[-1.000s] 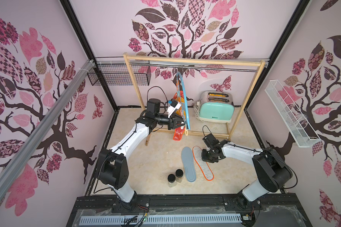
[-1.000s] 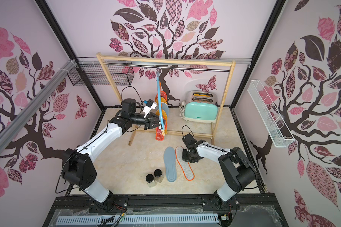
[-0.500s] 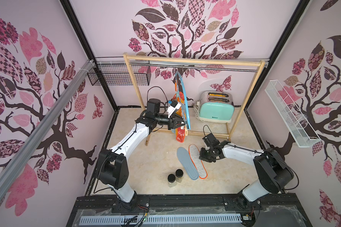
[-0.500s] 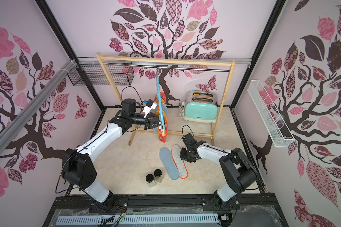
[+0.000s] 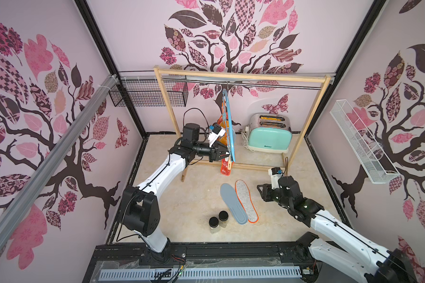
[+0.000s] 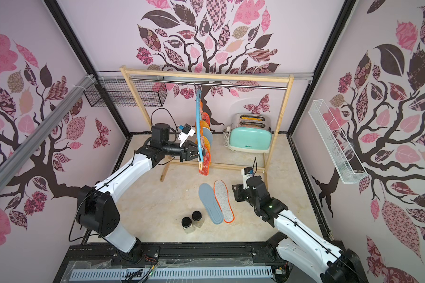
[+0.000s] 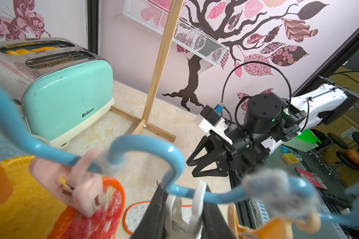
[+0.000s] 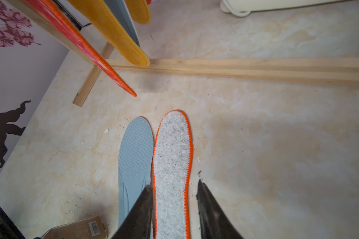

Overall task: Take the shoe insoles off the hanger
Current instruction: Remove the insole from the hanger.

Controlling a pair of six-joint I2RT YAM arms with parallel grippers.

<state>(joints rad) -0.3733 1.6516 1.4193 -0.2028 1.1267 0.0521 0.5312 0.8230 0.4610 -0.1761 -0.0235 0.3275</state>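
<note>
Surface: beige marbled table [image 5: 182,203], boxed in on three sides by pink walls [image 5: 329,44] with tree decals. Black wire basket [image 5: 147,95] is mounted at the back-left corner, and a white mesh tray [image 5: 361,142] on the right wall.

Wooden frame [image 5: 241,76] spans the back half of the table, with a metal rail [image 5: 268,84] under its top bar. Mint toaster [image 5: 269,133] sits at the back edge, behind the frame's base bar. That bar runs across between the toaster and the insoles on the table. Two black-lidded jars [image 5: 219,219] stand near the front edge, just beside the grey-blue insole [image 5: 232,203].

Hanger [image 5: 228,127] is hooked on the rail, edge-on in both top views. Hung insoles [image 6: 205,137] are clipped to it, overlapping: mustard, red mottled and grey-blue are visible. The grey-blue insole and the felt insole [image 5: 247,201] lie flat mid-table, long edges touching.

Left gripper [image 5: 225,153] is at the hanger's low end, pinching the white clothespin [image 7: 182,207]. Right gripper [image 8: 174,183] hovers over the felt insole, jaws spread, holding nothing.
</note>
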